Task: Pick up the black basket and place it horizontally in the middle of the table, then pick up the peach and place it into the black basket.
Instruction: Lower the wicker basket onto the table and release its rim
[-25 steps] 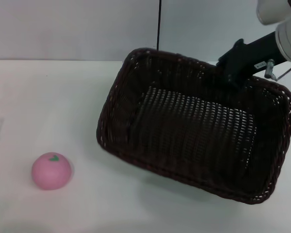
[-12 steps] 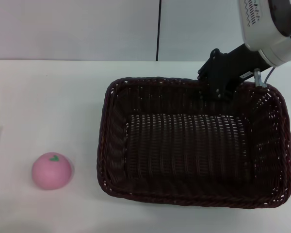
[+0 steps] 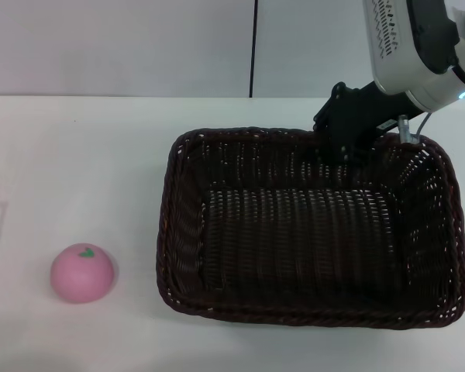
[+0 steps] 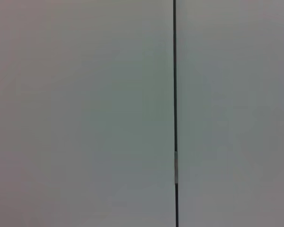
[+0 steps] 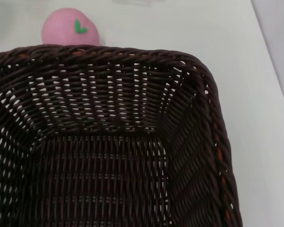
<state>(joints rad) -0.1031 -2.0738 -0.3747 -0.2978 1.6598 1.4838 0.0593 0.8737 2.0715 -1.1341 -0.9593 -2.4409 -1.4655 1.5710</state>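
Note:
The black basket (image 3: 294, 232) is still held slightly tilted over the white table (image 3: 77, 155), right of centre, with its long side running left to right. It is empty. My right gripper (image 3: 342, 151) is at the middle of the basket's far rim and is closed on the rim. The pink peach (image 3: 81, 273) sits on the table at the front left, well apart from the basket. The right wrist view looks down into the basket (image 5: 109, 142), with the peach (image 5: 70, 27) beyond its end wall. My left gripper is out of view.
A pale wall with a dark vertical seam (image 3: 254, 46) stands behind the table. The left wrist view shows only this wall and its seam (image 4: 174, 94). Bare white tabletop lies between the peach and the basket.
The basket was tilted and angled in my right gripper; it has turned square and come lower, but is not yet flat on the table. The peach has not moved.

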